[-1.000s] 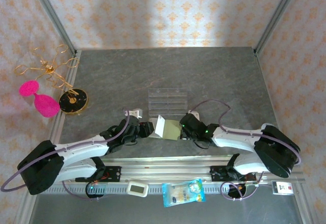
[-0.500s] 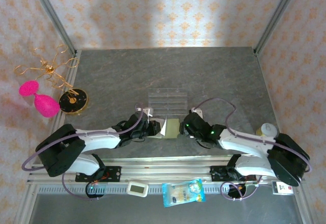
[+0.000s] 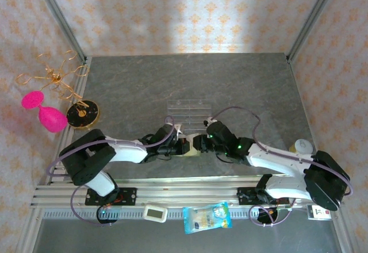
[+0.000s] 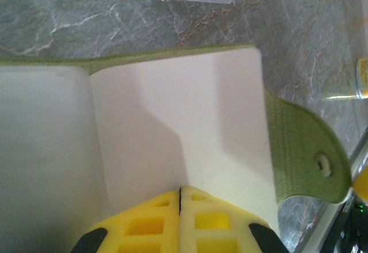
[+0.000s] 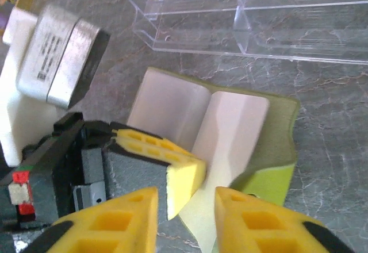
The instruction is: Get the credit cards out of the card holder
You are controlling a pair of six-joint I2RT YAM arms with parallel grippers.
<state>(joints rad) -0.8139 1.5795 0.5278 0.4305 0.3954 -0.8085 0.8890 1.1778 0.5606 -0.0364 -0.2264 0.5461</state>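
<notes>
Two grippers meet at the open card holder point(image 3: 189, 146), which sits on the tabletop point(image 3: 144, 86) just beside the clear tray point(image 3: 188, 112), on its near side. The left gripper point(image 4: 180, 192) is pinched tight on the holder's pale inner panel. The right gripper point(image 5: 185, 194) is partly open over the holder's edge farthest from the tray.

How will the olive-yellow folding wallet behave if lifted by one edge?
Probably floppy: the olive-yellow folding wallet bends at its fold, so the half not pinched by the left gripper may sag. Its snap tab curls, suggesting soft fabric. Thin, so likely light.
</notes>
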